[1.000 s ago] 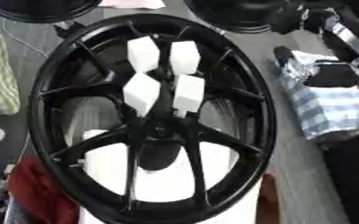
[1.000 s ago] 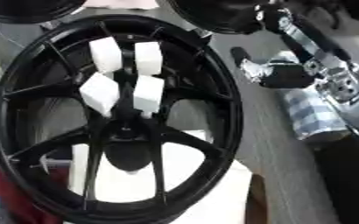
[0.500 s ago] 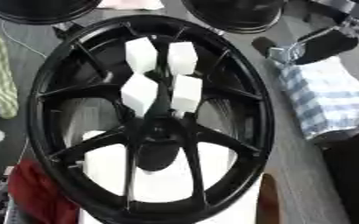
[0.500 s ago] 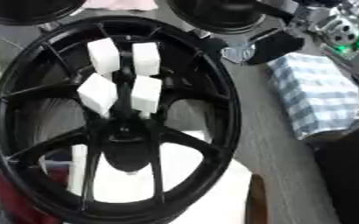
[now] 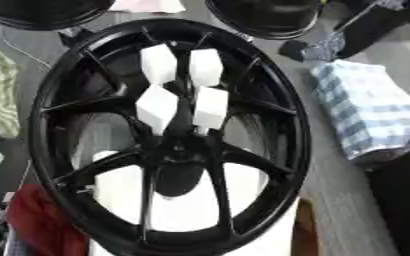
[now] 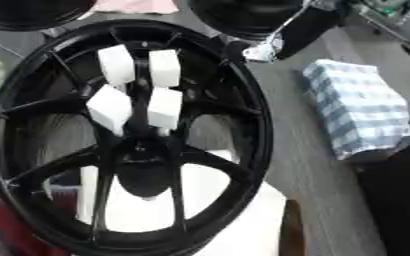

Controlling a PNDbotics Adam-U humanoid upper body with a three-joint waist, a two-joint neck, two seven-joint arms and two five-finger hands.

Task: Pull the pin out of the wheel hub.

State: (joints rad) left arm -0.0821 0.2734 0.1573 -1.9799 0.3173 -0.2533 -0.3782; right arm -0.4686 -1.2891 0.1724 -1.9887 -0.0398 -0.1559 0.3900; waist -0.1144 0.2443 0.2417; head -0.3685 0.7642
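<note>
The wheel [image 5: 169,135] lies flat in the middle and fills most of the view. Four blocks [image 5: 182,90] stand on its spokes just behind the hub [image 5: 180,150] — two in back, two in front. A folded cloth [image 5: 370,112] lies to the right, apart from the rim. Behind the wheel sit two more round things (only partly in view) — one back left [image 5: 42,12], one back right [image 5: 265,15]. The right hand [image 6: 287,32] is at the back right, just beside the rim.

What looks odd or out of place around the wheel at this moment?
Four white blocks sit clustered on the spokes of the black wheel, just above its hub, where a pin would be expected; no pin can be made out. The right hand is up by the rim's upper right, not at the hub.
</note>
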